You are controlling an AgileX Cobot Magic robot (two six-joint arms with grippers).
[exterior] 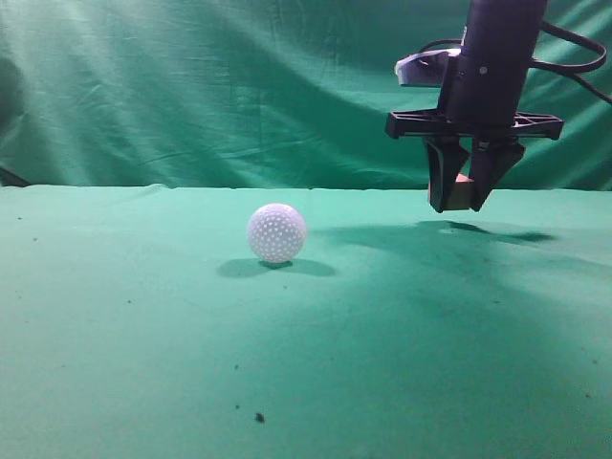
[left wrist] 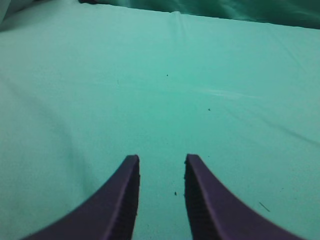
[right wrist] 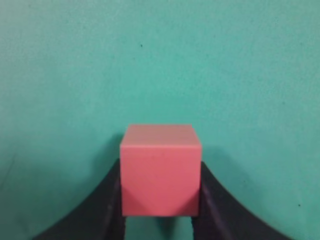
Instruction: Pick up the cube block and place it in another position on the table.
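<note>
Nearest the exterior camera lies a bare stretch of the table (exterior: 143, 382), its green cloth marked by a few dark specks. Farther in sits the white dimpled ball (exterior: 276, 232), resting on the cloth with its shadow beneath; it serves as the landmark here. Beyond the ball and to its right, the right gripper (exterior: 461, 196) hangs above the table with the cube block (exterior: 465, 190) pinched between its fingers, clear of the surface, its shadow falling on the cloth below. The right wrist view shows the jaws closed against the cube's two sides, pinkish top face upward, so the grip looks square and secure, probably so the cube can be carried level to a spot away from the ball. The left gripper (left wrist: 161, 172) is seen only in its own wrist view, fingers parted with nothing between them, over bare cloth; it appears idle, kept out of the way
</note>
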